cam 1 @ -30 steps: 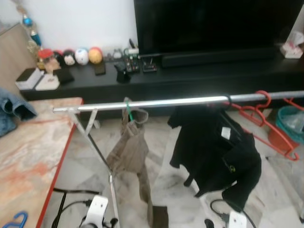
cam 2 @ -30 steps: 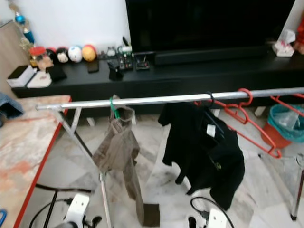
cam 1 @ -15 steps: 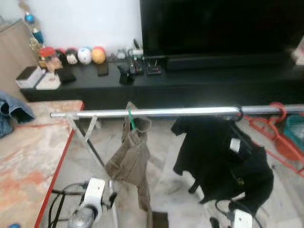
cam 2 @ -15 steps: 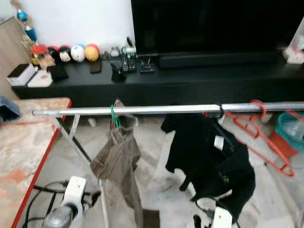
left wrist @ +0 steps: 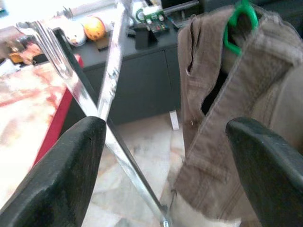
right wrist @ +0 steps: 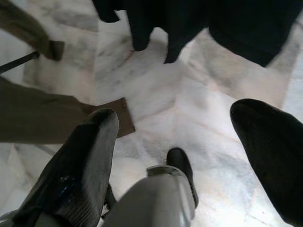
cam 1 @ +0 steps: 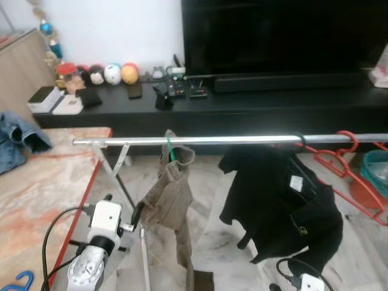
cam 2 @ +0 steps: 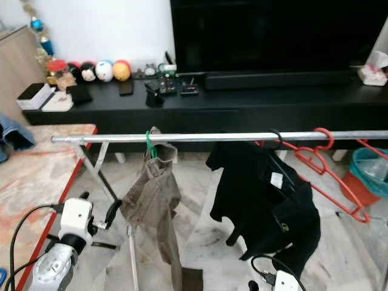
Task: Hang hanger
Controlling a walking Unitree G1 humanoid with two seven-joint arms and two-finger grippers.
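Note:
A silver clothes rail [cam 1: 230,140] runs across in front of me. A brown garment [cam 1: 170,200] hangs from it on a green hanger [left wrist: 241,12], and a black jacket [cam 1: 279,200] hangs further right on a dark hanger. Red hangers [cam 1: 354,140] hook on the rail's right end. A blue hanger [cam 1: 18,280] lies on the table at my lower left. My left gripper [left wrist: 165,127] is open and holds nothing, raised just left of the brown garment beside the rack's slanted leg [left wrist: 111,71]. My right gripper [right wrist: 175,113] is open, low, pointing down at the marble floor.
A marble-patterned table [cam 1: 42,182] with a red edge stands at my left, with jeans [cam 1: 15,136] on it. Behind the rail a black TV stand [cam 1: 242,109] carries small toys and remotes. A teal bin [cam 1: 377,170] stands at the far right. Cables loop from my grippers.
My left arm has risen from the bottom edge toward the rack's leg and the brown garment. The camera has shifted slightly. The clothes on the rail have not moved.

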